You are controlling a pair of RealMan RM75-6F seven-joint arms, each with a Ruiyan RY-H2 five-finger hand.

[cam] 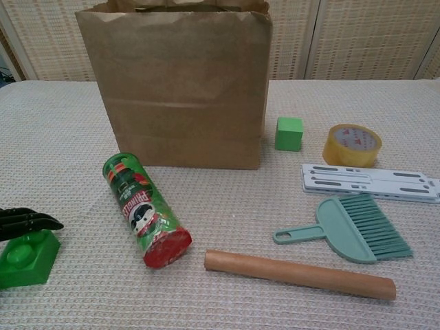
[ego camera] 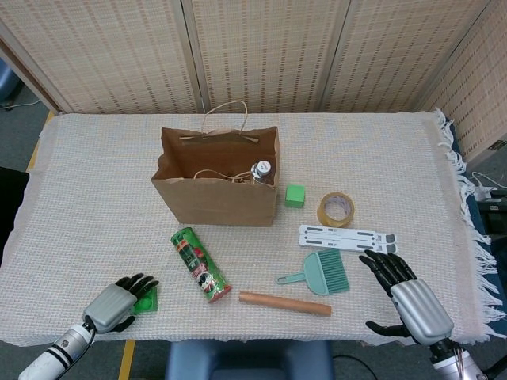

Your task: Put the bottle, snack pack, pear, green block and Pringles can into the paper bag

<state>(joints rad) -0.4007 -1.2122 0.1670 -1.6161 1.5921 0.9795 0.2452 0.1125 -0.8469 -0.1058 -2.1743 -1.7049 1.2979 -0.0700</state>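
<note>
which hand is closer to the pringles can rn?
Left. The left hand sits near the front table edge, just left of the Pringles can, fingers over a green toy block. The right hand is far right, beyond the dustpan brush.
</note>
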